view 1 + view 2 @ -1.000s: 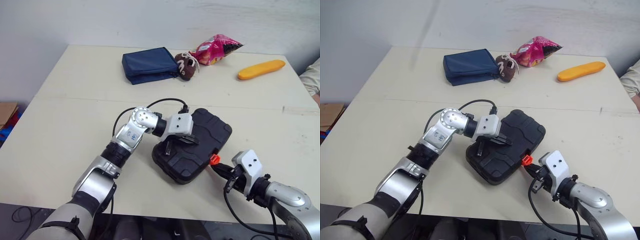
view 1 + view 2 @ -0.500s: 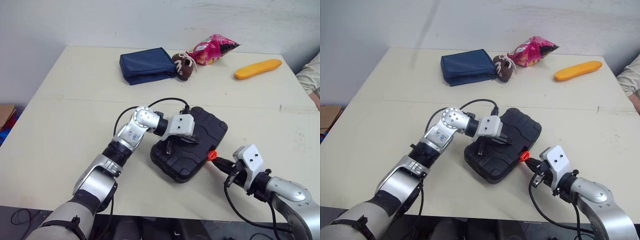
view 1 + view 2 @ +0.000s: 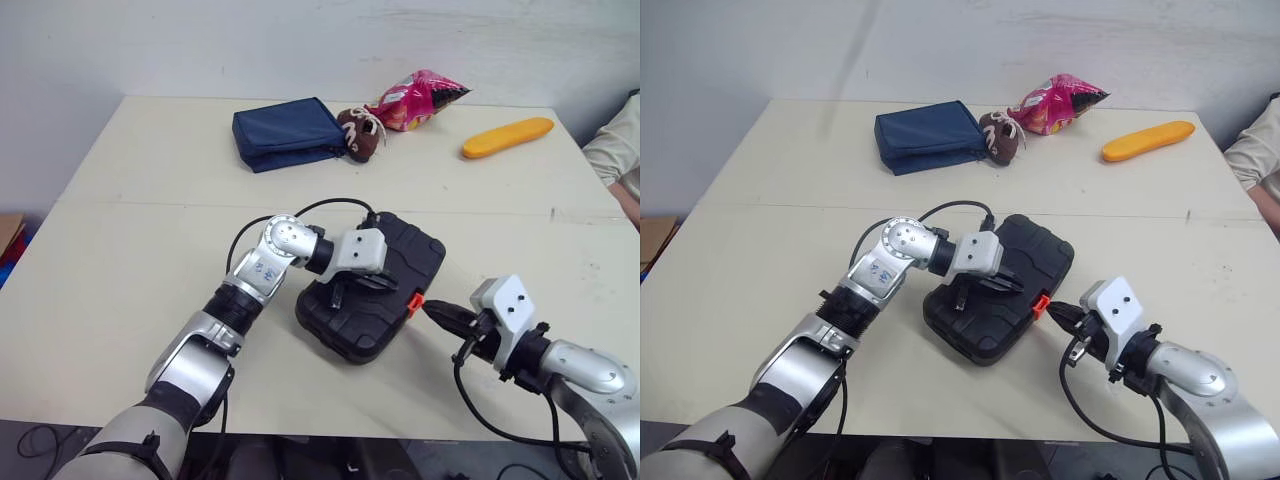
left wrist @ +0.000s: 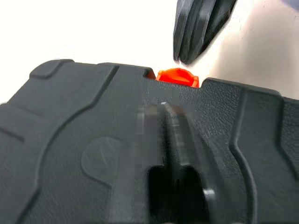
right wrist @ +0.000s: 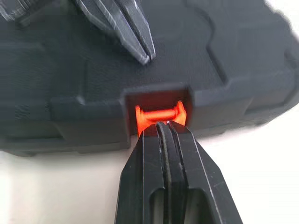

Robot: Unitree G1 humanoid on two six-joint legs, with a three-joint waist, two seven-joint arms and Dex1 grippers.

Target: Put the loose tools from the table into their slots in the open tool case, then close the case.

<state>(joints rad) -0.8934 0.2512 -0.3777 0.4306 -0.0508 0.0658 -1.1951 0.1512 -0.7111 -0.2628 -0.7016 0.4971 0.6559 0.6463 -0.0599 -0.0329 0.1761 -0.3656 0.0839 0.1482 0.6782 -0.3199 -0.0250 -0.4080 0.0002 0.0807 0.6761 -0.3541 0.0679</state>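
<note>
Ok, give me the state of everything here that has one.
Tool case: lid down.
Right gripper: shut.
Orange latch: right gripper's tip against it; fastened or not, unclear.
Left gripper: resting on the case lid.
Blue pouch: closed, lying flat.

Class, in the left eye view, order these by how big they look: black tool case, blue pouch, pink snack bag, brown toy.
1. black tool case, though it lies nearest the camera
2. blue pouch
3. pink snack bag
4. brown toy
</note>
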